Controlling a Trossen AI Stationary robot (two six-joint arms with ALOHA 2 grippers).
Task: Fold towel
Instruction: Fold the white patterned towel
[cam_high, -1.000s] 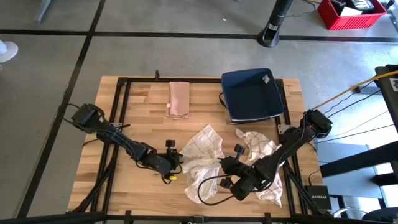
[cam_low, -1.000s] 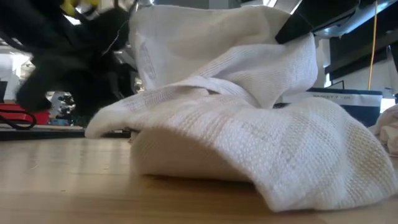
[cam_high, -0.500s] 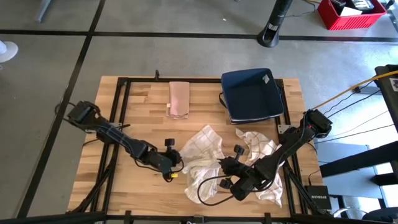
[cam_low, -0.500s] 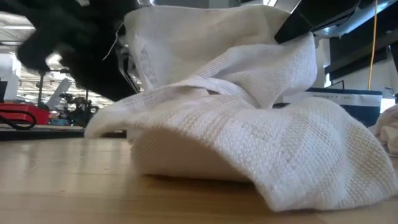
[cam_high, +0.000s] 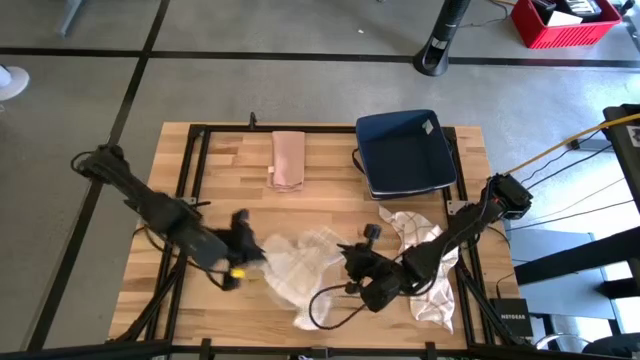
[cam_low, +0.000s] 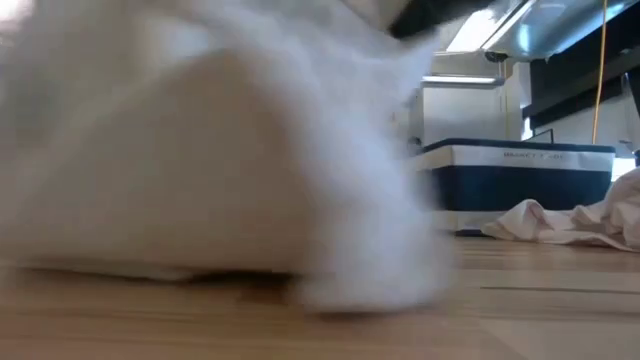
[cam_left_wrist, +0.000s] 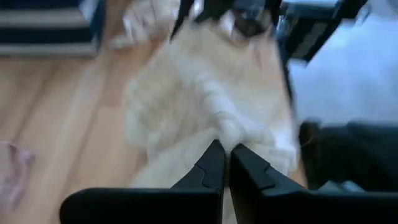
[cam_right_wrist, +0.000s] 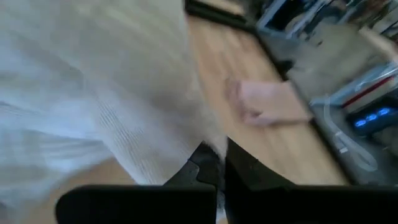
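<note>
- High view, looking straight down: a white checked towel is held up off the table, hanging over the near middle of the wooden table, between the two dark arms.
- The left gripper sits at the towel's left edge. In the left wrist view its fingers are pressed together on a pinch of the cloth.
- The right gripper is at the towel's right edge. In the right wrist view its fingers are closed narrow with white cloth caught between them.
- So each gripper holds one side of the same towel, which sags and bunches between them.
- Judging by the folds, the towel is light, soft and limp. It will not keep a shape unaided and will droop wherever it is not held.
- A good hold would be at the corners or a straight hem, so the cloth can be drawn out flat. Which corners are held now cannot be told.
- A second, cream towel lies rumpled just right of the right gripper.
- A folded pink cloth rests at the far middle of the table.
- A dark blue bin stands at the far right.
- Low view, level with the table, is filled by blurred white cloth close to the lens.
</note>
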